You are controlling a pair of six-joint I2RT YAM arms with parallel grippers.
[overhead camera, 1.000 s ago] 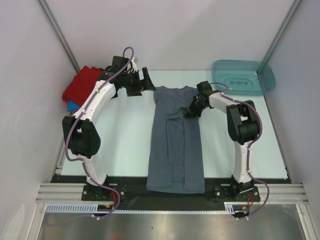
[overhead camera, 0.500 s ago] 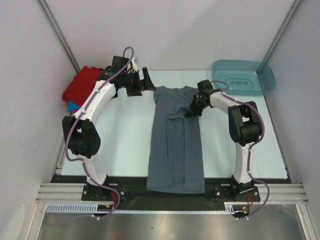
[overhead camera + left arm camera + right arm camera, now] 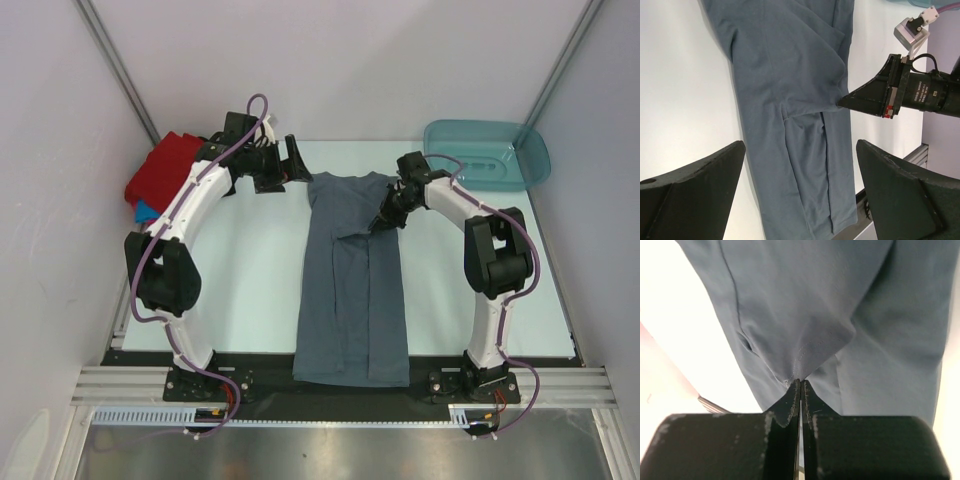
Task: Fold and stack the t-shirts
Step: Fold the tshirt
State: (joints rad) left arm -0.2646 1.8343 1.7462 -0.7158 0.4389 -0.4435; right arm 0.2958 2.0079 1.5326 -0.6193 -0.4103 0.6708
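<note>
A slate grey-blue t-shirt (image 3: 350, 290) lies lengthwise down the middle of the table, its sides folded inward. My right gripper (image 3: 385, 222) is shut on a pinch of the shirt's folded right sleeve; the cloth (image 3: 815, 305) rises in a peak into the closed tips of the right gripper (image 3: 800, 382). The left wrist view shows the same pinch at the right gripper (image 3: 842, 101) on the shirt (image 3: 790, 90). My left gripper (image 3: 298, 160) hangs wide open just off the shirt's far left corner, and nothing is between the jaws of the left gripper (image 3: 800, 147).
A red t-shirt (image 3: 165, 170) lies over a bright blue one (image 3: 147, 210) at the far left edge, behind the left arm. A teal plastic tub (image 3: 488, 155) sits at the far right corner. Walls close in on both sides.
The right arm's elbow has swung outward to the right and its wrist has shifted slightly toward the far side, still pinching the cloth. The left arm has not moved.
</note>
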